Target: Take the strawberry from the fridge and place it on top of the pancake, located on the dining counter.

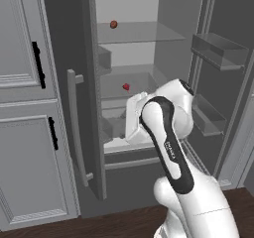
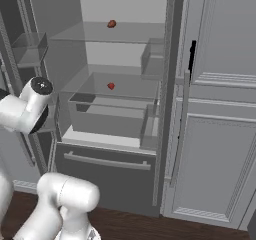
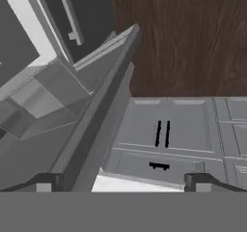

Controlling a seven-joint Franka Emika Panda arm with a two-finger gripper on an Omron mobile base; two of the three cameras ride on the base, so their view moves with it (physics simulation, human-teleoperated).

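The fridge (image 1: pixel 74 58) stands with both doors open, showing pale glass shelves. A tiny bright red strawberry (image 1: pixel 126 87) lies on the middle shelf (image 2: pixel 111 86). My arm's white hand (image 1: pixel 135 118) hangs in front of the lower shelf, just below and right of the berry. In the hand view my gripper (image 3: pixel 123 185) is open. Its two dark fingertips (image 3: pixel 43 182) stand far apart with nothing between them. They look down past a fridge door edge (image 3: pixel 103 105) at the floor.
A duller brownish-red lump (image 1: pixel 113 24) sits on the top shelf (image 2: pixel 111 23). Door bins (image 1: pixel 218 51) jut from the right door. Light grey cabinets with black handles (image 1: pixel 38 63) flank the fridge. The bottom drawer (image 2: pixel 105 166) is closed above a dark wood floor (image 3: pixel 193 37).
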